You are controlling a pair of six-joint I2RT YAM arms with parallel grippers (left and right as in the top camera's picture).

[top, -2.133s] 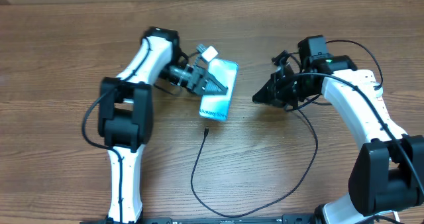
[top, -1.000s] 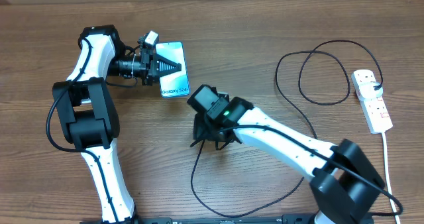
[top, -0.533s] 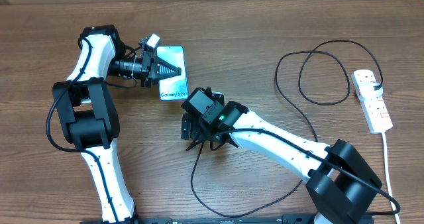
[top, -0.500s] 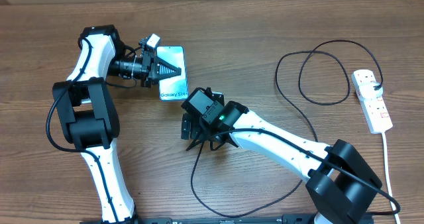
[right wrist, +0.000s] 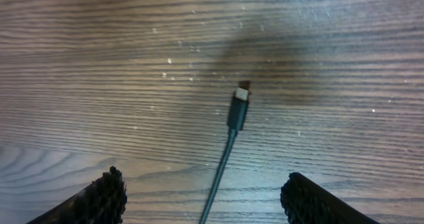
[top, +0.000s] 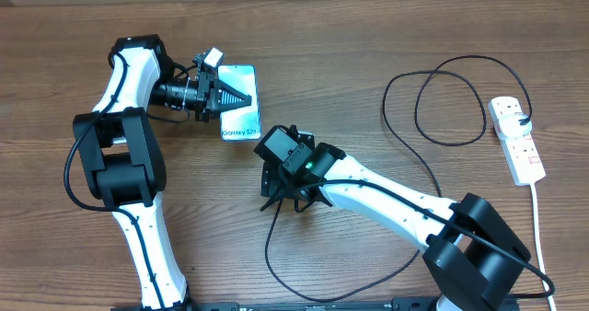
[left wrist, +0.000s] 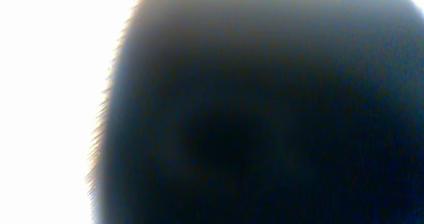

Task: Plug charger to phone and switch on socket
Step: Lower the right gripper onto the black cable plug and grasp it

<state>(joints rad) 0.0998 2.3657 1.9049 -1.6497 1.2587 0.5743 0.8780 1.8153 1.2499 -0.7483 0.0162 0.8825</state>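
Note:
My left gripper holds the phone (top: 241, 120) above the table at the back left, its light blue screen up. The gripper (top: 247, 97) has one finger across the screen and the other behind the phone. The left wrist view is only a dark blur. The charger (top: 268, 245) is a thin black cable that loops over the table to a black plug (top: 522, 120) in the socket (top: 518, 145). Its connector tip (right wrist: 239, 109) lies on the wood just ahead of my right gripper (right wrist: 209, 207). That gripper (top: 294, 201) hangs open over the tip, one finger (right wrist: 106, 197) on each side of the cable, touching nothing.
The socket's thick white cord (top: 543, 233) runs along the right edge toward the front. A big loop of the black cable (top: 416, 109) lies at the back right. My right arm (top: 386, 196) stretches across the middle of the wooden table (top: 368, 35).
My right gripper has shifted left and down over the cable's tip, and its jaws have widened. The left arm and the phone have moved left.

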